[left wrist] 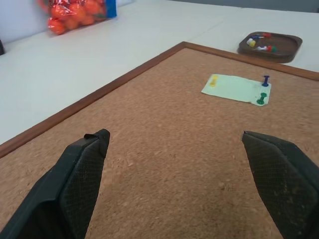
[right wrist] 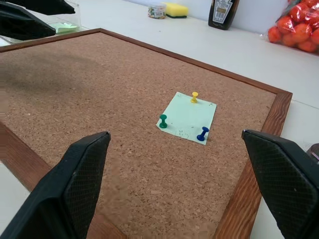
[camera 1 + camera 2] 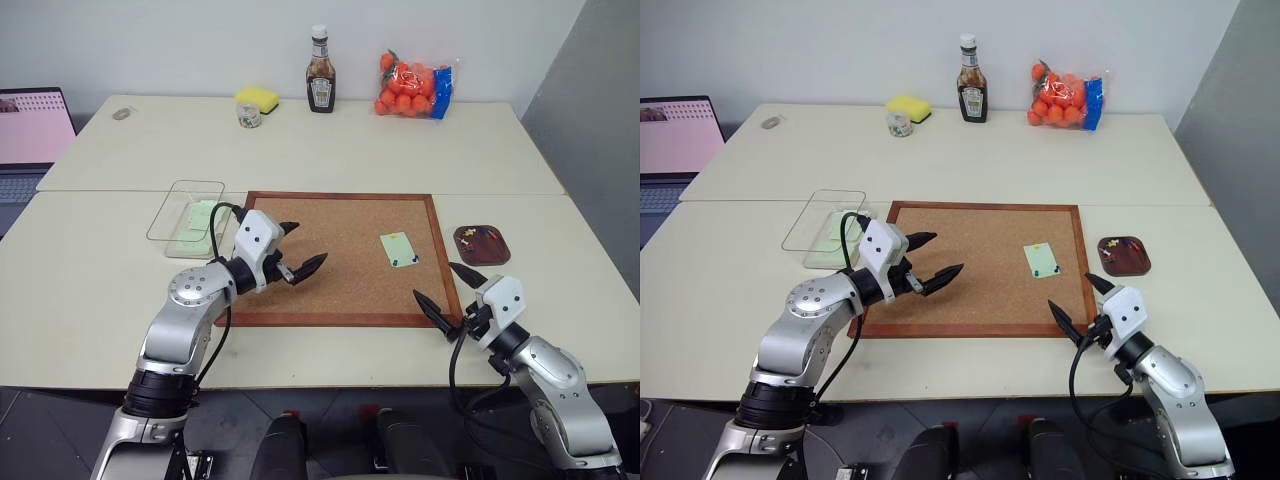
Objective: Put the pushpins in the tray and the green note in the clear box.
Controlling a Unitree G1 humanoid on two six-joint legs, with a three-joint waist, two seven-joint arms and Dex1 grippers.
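1. Two pale cream tables [image 3: 300, 150] stand pushed together against a white wall, a grey panel closing the right side.
2. A wood-framed brown corkboard [image 3: 340, 262] lies flat on the near table.
3. The left gripper [image 3: 297, 249] hovers over the corkboard's left part, its two black fingers spread wide and holding nothing.
4. The right gripper [image 3: 449, 287] hangs at the corkboard's near right corner, its fingers likewise wide apart and empty.
5. A shallow transparent plastic clear box [image 3: 187, 210] sits just left of the corkboard, with pale green paper inside.
6. A bag of oranges [image 3: 412, 86], a brown sauce bottle [image 3: 320, 70], a yellow sponge [image 3: 257, 98] and a small jar [image 3: 248, 116] line the far table; a laptop [image 3: 33, 135] shows at the left edge.
7. The small dark red-brown tray [image 3: 482, 244] rests just right of the corkboard, a few coloured pins in it.
8. The pale mint-green note [image 2: 188, 118] lies on the corkboard's right part.
9. Three pushpins [image 2: 163, 121], yellow, green and blue, stand in the note.
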